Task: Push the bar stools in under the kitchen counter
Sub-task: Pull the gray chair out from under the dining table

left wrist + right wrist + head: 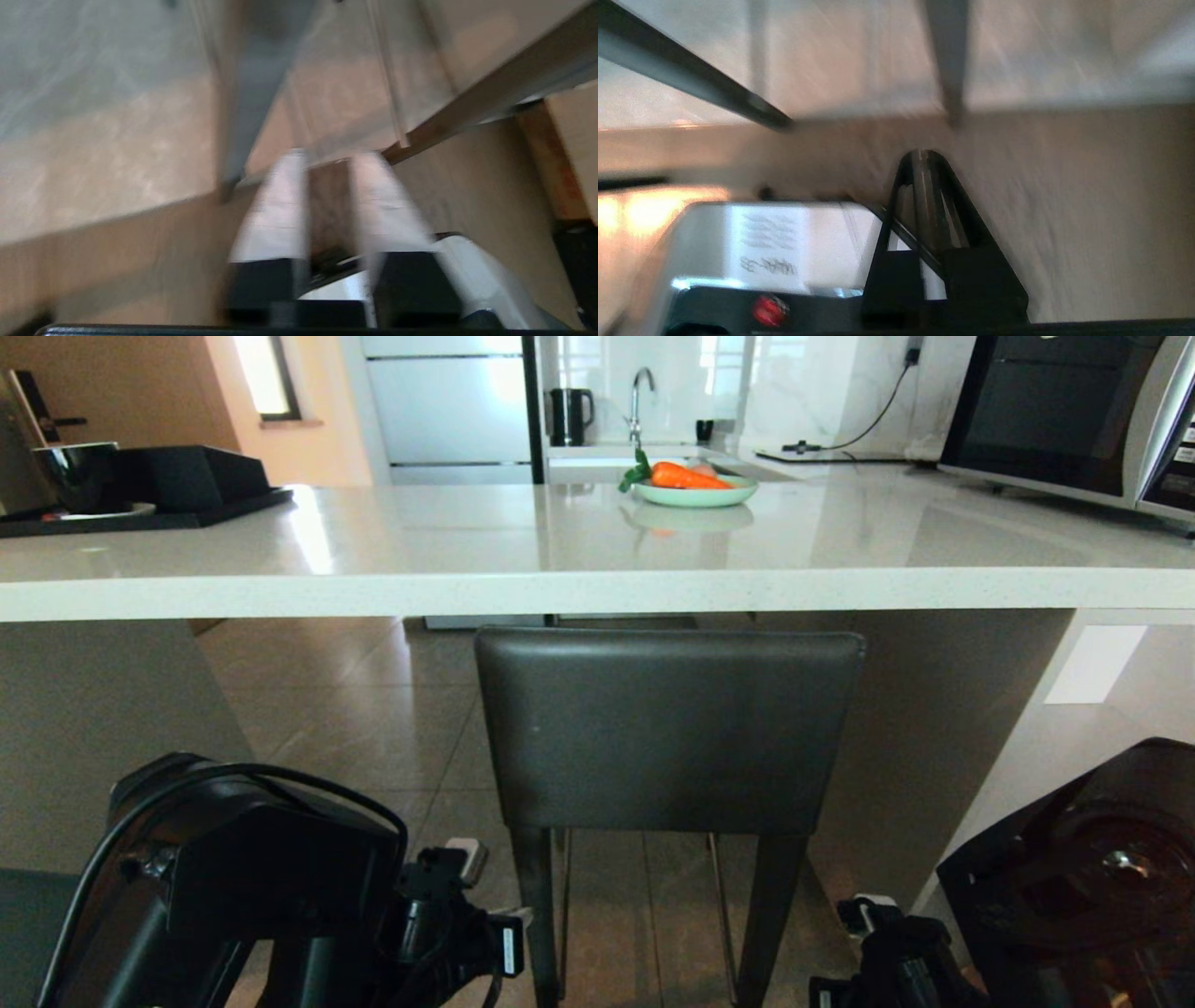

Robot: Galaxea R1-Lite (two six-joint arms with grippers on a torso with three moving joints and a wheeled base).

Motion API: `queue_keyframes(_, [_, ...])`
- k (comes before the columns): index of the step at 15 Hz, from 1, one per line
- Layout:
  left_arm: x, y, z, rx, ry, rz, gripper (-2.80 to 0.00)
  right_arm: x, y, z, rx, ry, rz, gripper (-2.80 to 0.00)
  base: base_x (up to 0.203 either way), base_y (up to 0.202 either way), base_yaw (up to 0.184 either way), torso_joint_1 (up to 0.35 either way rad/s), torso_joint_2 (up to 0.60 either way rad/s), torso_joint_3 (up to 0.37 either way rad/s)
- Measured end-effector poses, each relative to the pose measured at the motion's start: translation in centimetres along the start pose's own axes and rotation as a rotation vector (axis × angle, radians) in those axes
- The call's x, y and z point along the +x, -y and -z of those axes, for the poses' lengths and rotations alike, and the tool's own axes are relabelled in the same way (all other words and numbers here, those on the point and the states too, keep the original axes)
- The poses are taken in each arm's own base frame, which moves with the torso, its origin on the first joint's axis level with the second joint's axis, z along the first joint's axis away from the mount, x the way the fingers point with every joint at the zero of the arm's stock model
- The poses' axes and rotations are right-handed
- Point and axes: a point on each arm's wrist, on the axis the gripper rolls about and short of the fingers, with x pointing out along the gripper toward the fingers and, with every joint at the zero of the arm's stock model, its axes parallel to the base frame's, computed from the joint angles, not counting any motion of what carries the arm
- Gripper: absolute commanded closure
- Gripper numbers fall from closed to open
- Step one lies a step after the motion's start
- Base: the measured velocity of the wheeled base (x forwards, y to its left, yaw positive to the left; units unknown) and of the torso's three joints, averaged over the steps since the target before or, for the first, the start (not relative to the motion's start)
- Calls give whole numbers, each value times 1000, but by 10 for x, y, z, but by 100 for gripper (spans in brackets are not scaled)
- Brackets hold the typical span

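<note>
The dark grey stool [667,733] stands centred in front of the kitchen counter [597,583], its square, smooth leather-like back just below the thick front edge of the slab, its straight dark legs running down to the tiled floor [373,709]; thin chrome rods show between the legs. The back sits on the near side of the edge; whether the seat lies under the slab cannot be told. The counter is a glossy, finely speckled white slab with a flat white side panel at the right. On its top, well behind the stool, rest a pale green plate [695,493] holding a carrot [689,477], a black tray [140,499] at the left, and a microwave [1074,415] at the right. The left gripper [327,205] is low beside the stool's left leg; only its wrist view shows its pale fingers [275,210] standing slightly parted with nothing between them, over brown floor and a grey stool leg [252,93]. The right gripper [927,186] is low at the stool's right; its wrist view shows dark fingers meeting at the tips, closed on nothing, a detail the head view does not give.
</note>
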Motion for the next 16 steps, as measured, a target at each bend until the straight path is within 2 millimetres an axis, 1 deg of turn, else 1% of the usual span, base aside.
queue_keyframes(2, [4, 4, -3, 5, 23, 10, -280, -1, -13, -8, -7, 68, -33, -280, 0, 0, 0, 0, 0, 0])
queue_keyframes(3, [7, 4, -3, 6, 26, 12, -280, 1, -15, -12, 2, 92, -42, -280, 0, 0, 0, 0, 0, 0])
queue_keyframes(5, [12, 3, -2, 11, 28, 5, -280, 2, -17, -16, 20, 114, -48, -280, 0, 0, 0, 0, 0, 0])
queue_keyframes(7, [16, 2, 1, 11, 25, 2, -280, 5, -15, -20, 40, 130, -31, -280, 0, 0, 0, 0, 0, 0])
queue_keyframes(9, [25, -1, 1, 8, 40, -15, -280, 9, -13, -18, 45, 122, -18, -280, 0, 0, 0, 0, 0, 0])
queue_keyframes(11, [31, -3, -1, 7, 59, -29, -280, 20, -14, -18, 50, 127, -9, -280, 0, 0, 0, 0, 0, 0])
queue_keyframes(13, [37, -2, -3, 19, 82, -29, -280, 36, -13, -21, 66, 147, 5, -280, 0, 0, 0, 0, 0, 0])
queue_keyframes(16, [51, -1, -10, 39, 140, -50, -280, 51, -10, -28, 68, 180, 22, -280, 0, 0, 0, 0, 0, 0])
